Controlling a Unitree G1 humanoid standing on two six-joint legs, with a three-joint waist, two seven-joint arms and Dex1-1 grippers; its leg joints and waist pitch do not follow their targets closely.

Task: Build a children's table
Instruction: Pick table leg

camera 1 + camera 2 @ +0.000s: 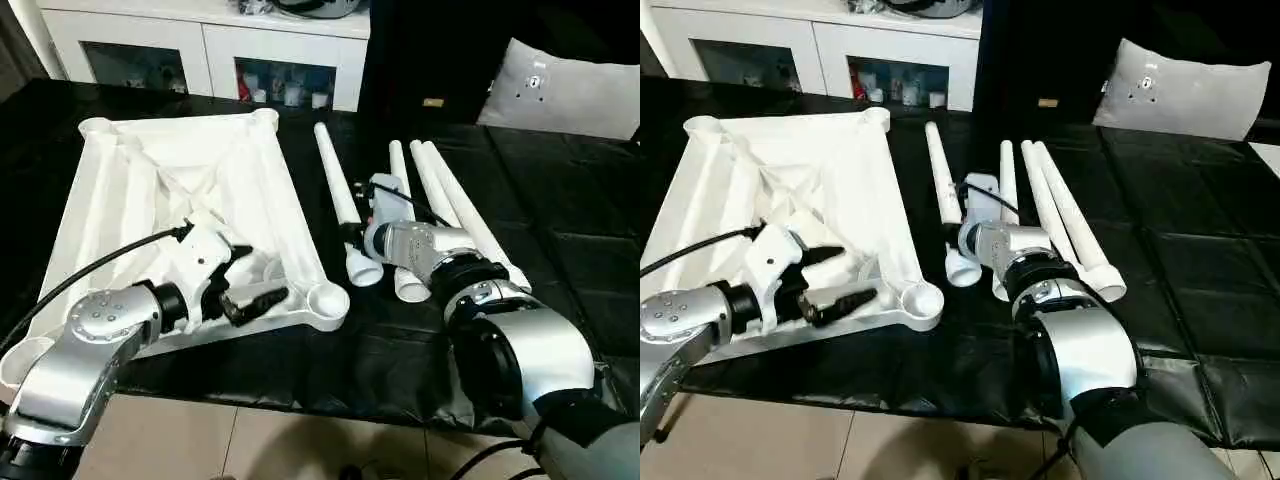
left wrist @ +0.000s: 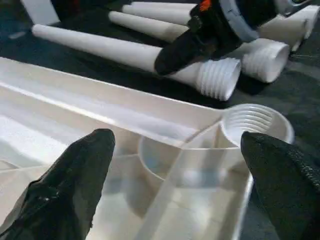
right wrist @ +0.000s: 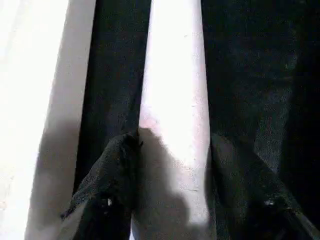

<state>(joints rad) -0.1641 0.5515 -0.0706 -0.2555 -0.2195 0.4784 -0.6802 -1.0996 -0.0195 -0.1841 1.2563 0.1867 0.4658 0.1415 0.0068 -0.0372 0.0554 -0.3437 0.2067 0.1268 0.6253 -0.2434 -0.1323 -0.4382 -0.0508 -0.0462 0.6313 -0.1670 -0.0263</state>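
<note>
The white tabletop [image 1: 150, 170] lies upside down, ribs up, on the left of the black mat. My left gripper [image 1: 255, 278] hovers open over its near right corner, its fingers [image 2: 75, 180] spread either side of the ribs beside the threaded corner socket [image 2: 255, 122]. To the right lie the table's other parts, long white legs side by side. My right gripper [image 3: 175, 150] is down at the leftmost leg [image 1: 335, 180], near its threaded end [image 2: 217, 77]. Its fingers straddle that leg, closed on it from both sides. The other legs [image 1: 450, 195] lie untouched.
A white cabinet with glass doors [image 1: 200, 50] stands behind the mat. A grey cushion [image 1: 565, 90] rests at the back right. The black mat [image 1: 560, 230] stretches to the right, and pale floor tiles [image 1: 250, 440] show beyond its near edge.
</note>
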